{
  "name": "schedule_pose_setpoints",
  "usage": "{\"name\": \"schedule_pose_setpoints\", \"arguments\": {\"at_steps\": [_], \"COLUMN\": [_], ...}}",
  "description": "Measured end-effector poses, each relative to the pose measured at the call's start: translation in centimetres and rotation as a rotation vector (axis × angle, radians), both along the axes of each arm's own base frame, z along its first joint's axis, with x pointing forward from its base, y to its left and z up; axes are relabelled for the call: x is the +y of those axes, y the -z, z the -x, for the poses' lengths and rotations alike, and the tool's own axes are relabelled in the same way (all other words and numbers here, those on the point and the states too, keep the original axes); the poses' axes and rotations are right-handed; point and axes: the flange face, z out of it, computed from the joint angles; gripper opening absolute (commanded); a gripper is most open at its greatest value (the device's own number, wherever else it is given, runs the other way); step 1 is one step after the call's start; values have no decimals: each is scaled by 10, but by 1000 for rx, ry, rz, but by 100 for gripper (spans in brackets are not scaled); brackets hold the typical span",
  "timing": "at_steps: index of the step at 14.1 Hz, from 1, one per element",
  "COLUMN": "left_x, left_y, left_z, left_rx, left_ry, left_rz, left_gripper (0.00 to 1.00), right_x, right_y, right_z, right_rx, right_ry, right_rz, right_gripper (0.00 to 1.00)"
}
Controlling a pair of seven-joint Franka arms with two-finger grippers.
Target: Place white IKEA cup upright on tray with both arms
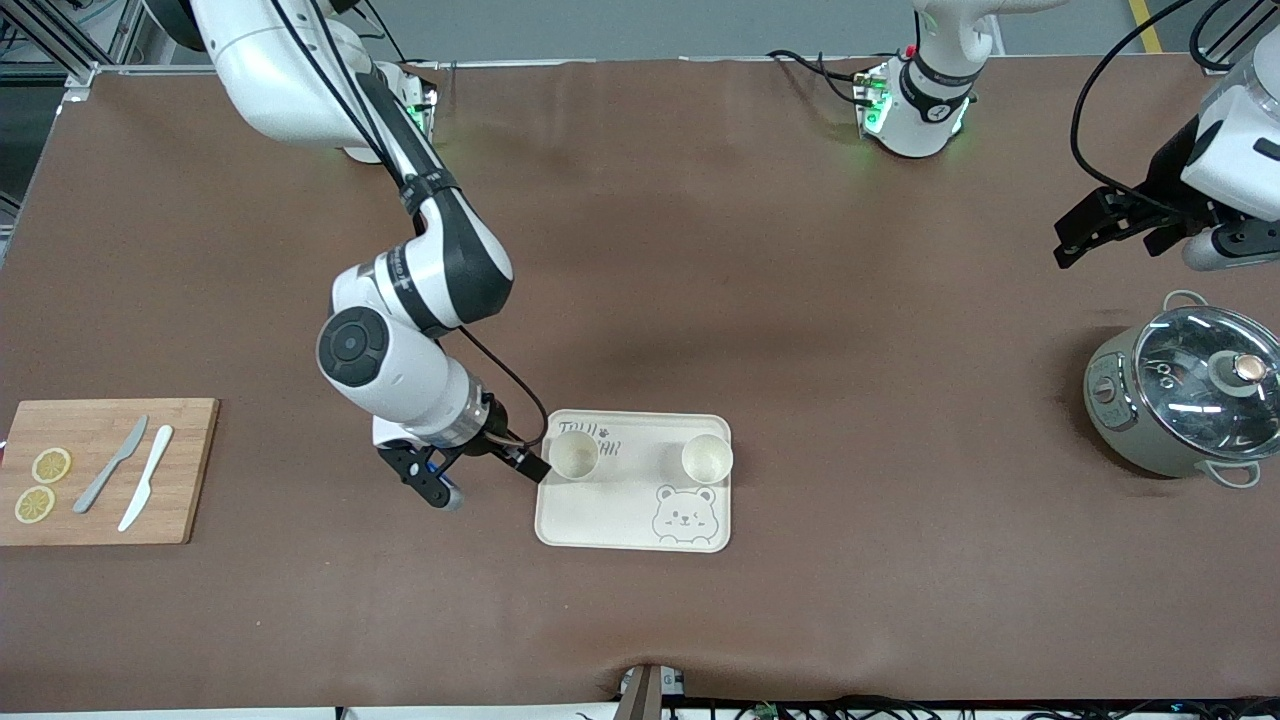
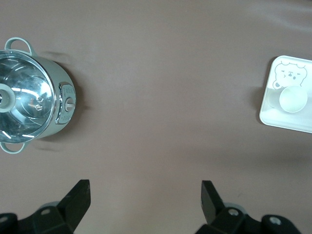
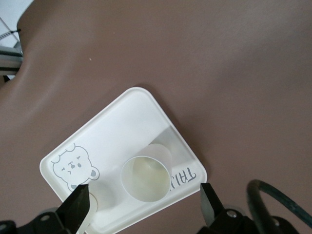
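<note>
Two white cups stand upright on the tray (image 1: 640,520): one cup (image 1: 574,454) at its right-arm edge, the second cup (image 1: 706,458) toward the left-arm edge. My right claw (image 1: 480,478) hangs wide beside the first, looking freshly let go. My left claw (image 1: 1105,232) waits wide over the tabletop (image 1: 800,300) near the pot (image 1: 1185,392).

A matte brown surface (image 1: 800,300) carries a cream tray (image 1: 620,515) printed with grey lettering and a grey bear-face drawing (image 1: 684,513). Two cups (image 1: 574,453) on it are off-white. The pot (image 1: 1180,392) is sage green with a shiny glass lid; the cutting board (image 1: 190,470) is light wood, bearing yellow lemon slices (image 1: 51,465).
</note>
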Motion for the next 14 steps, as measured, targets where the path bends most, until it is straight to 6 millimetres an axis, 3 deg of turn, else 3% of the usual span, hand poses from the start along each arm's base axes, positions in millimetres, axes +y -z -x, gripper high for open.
{"name": "schedule_pose_setpoints", "arguments": {"at_steps": [4,7,14], "left_x": [0,0,0], "left_y": [0,1,4], "left_z": [0,0,-5], "left_rx": [1,1,-7], "left_ry": [0,0,-2], "left_rz": [0,0,2], "left_gripper": [100,100,100], "right_x": [-80,-138,-258], "right_y": [-72,-123,-175], "right_z": [-12,-10,10], "right_rx": [-32,-66,-47], "right_ry": [-50,-116,-345], "right_rz": [9,26,149], "right_gripper": [100,100,100]}}
